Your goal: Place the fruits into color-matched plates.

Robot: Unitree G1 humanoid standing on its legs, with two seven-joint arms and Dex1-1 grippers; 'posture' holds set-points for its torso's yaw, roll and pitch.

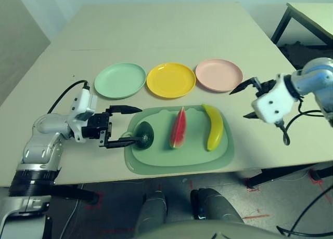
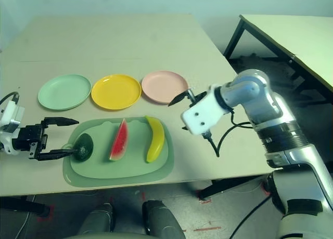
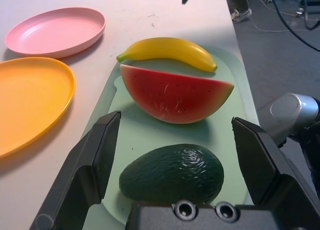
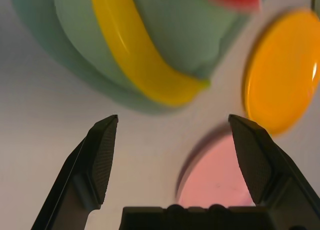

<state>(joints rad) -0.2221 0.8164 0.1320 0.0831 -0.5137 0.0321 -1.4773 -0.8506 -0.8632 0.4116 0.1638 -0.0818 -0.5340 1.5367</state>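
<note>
You're on the first pick: all 3 fruits sit on the green mat (image 1: 156, 163) at the near edge of the worktop (image 1: 156, 36), and all 3 plates behind it are bare. Your left gripper (image 1: 127, 125) comes in level from the side, jaws spread wide, with the avocado (image 1: 144, 133) sitting right between them. One finger (image 1: 122, 142) lies by the avocado's near side, the other stands clear on the far side, nothing pinched yet. From the left wrist view the avocado (image 3: 172, 172) is centred in the gap, the watermelon wedge (image 3: 176, 93) just beyond it and the banana (image 3: 167, 50) past that.

Your right gripper (image 1: 246, 100) hovers off the mat's right end, near the pink plate (image 1: 218, 74), jaws spread and empty, tilted down toward the worktop.

Next, I'd say, bring the right jaws over the banana and close them on it, squarely across its middle since that rounded skin looks likely to squirt out. Then lift it and carry it to the yellow plate, the middle one. The avocado belongs on the mint green plate on the left, the watermelon on the pink.
</note>
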